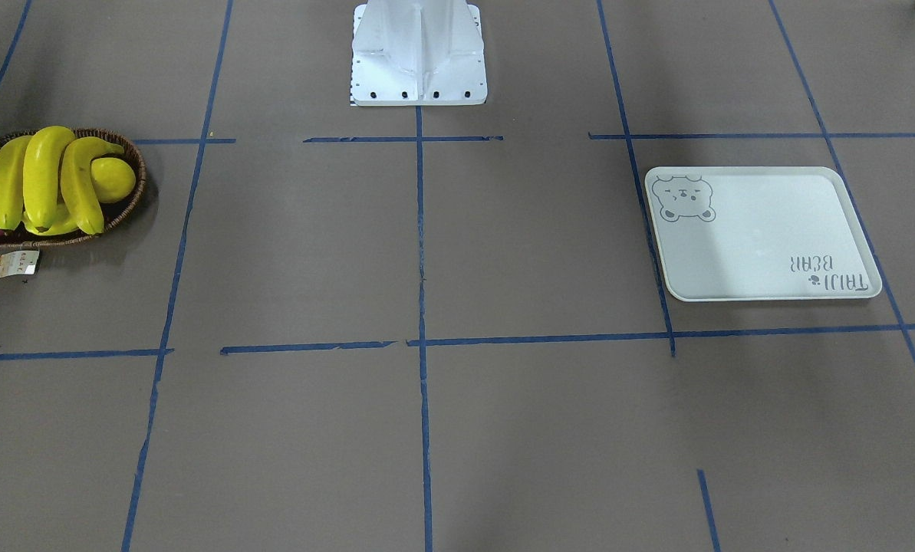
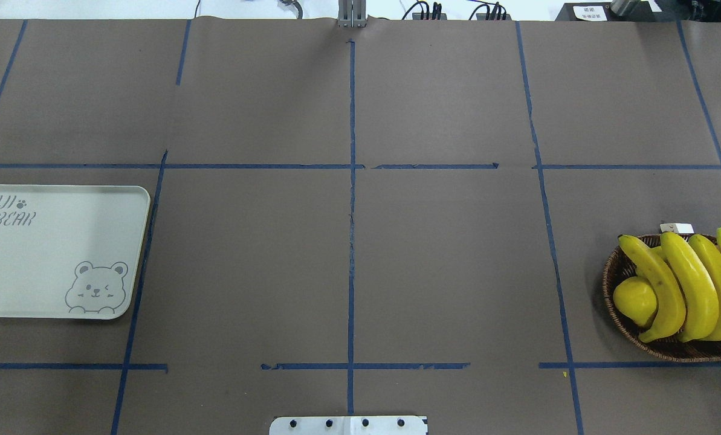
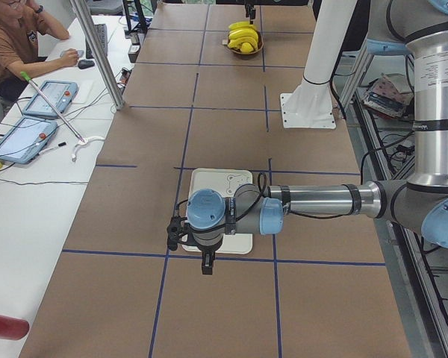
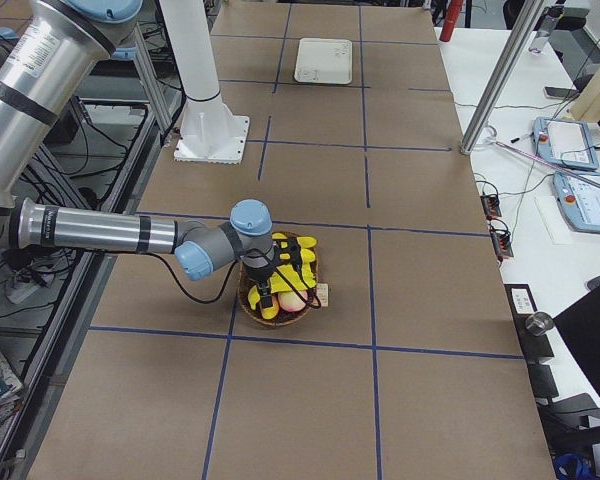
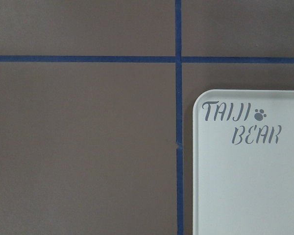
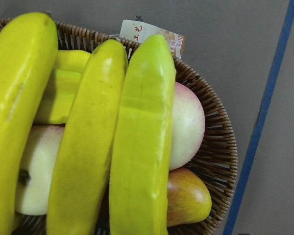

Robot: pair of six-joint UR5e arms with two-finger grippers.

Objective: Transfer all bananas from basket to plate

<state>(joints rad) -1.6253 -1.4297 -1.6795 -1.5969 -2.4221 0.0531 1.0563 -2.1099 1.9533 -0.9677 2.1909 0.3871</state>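
I see glossy bananas [image 6: 137,147] in a rough wicker basket [image 6: 216,147]. The plate [image 5: 250,196] looks matt plastic, the table [image 2: 245,260] matt paper.

Yellow, brown, pale grey
Bright yellow bananas [image 2: 689,284] are seen in a dark-brown woven basket [image 2: 668,349]; the pale grey-white plate [image 2: 40,266] is printed with a grey bear face [image 2: 97,289] and lettering [image 2: 3,210].

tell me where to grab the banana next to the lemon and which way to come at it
Its far half, away from the robot, from straight above, probably. The banana lies on top of the pile in the basket. The lemon crowds its near end, while toward the far end a gap opens to the next banana.
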